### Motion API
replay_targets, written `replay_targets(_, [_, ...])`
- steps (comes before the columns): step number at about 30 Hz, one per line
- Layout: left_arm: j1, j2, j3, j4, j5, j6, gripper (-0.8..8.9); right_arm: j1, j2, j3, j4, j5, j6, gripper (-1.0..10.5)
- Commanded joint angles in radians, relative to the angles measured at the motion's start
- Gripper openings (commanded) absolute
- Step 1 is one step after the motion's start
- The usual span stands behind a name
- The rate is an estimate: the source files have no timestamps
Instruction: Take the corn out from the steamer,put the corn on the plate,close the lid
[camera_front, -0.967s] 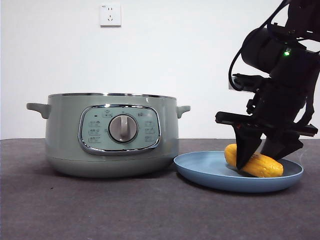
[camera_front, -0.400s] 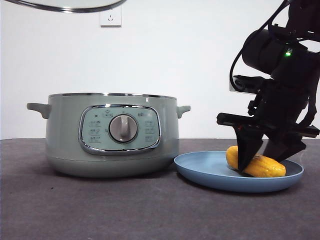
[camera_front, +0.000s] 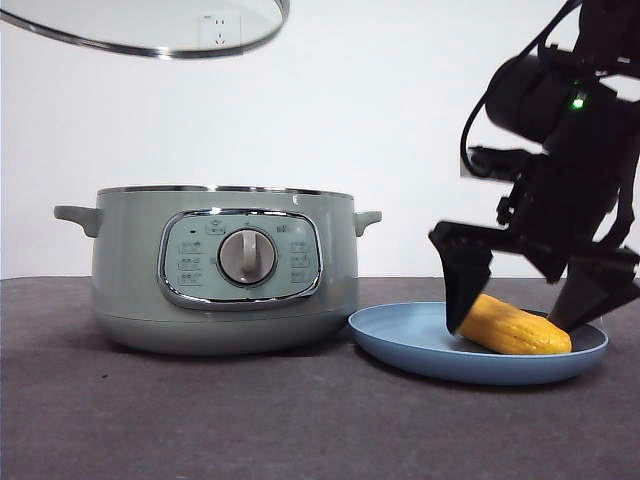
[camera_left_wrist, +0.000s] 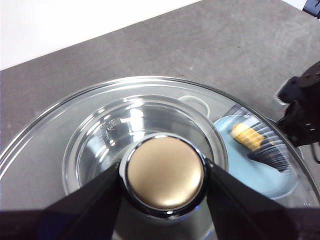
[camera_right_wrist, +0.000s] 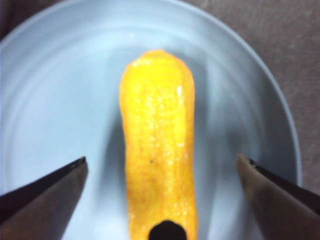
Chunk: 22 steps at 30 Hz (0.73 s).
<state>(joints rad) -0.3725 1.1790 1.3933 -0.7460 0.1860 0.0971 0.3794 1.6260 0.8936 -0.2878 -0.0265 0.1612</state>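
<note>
The yellow-orange corn (camera_front: 520, 331) lies on the light-blue plate (camera_front: 400, 345), right of the steamer. My right gripper (camera_front: 510, 322) stands open astride it, neither jaw touching; in the right wrist view the corn (camera_right_wrist: 157, 135) lies free between the spread jaws of that gripper (camera_right_wrist: 162, 170) on the plate (camera_right_wrist: 60, 90). The sage-green steamer (camera_front: 225, 265) stands uncovered. High above its left side hangs the glass lid (camera_front: 150, 25). My left gripper (camera_left_wrist: 164, 172) is shut on the lid's round knob (camera_left_wrist: 165, 165), and through the glass (camera_left_wrist: 50, 150) I see the pot's inside and the corn (camera_left_wrist: 246, 136).
A white wall with a socket (camera_front: 220, 28) stands behind the dark grey table (camera_front: 200, 420). The steamer's side handles (camera_front: 75, 215) stick out left and right. The right arm (camera_left_wrist: 300, 110) shows dark at the edge of the left wrist view.
The right gripper's jaws have spread apart and let go of the corn, which now rests on the plate. The lid has come further into view above the steamer.
</note>
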Motion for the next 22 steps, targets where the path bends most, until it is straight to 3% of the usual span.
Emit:
replay_targets(1, [-0.002,0.022,0.017,0.084,0.005,0.009,-0.08,0.000,-0.089,-0.008,-0.001,-0.001,-0.003,5.4])
replay_targets(13, [-0.002,0.237,0.017,0.254,0.033,0.009,-0.08,0.000,-0.631,-0.008,-0.097,0.002,-0.006,5.4])
replay_targets(22, [-0.002,0.343,0.017,0.340,0.029,0.009,-0.08,0.000,-0.853,-0.008,-0.184,0.007,-0.006,5.4])
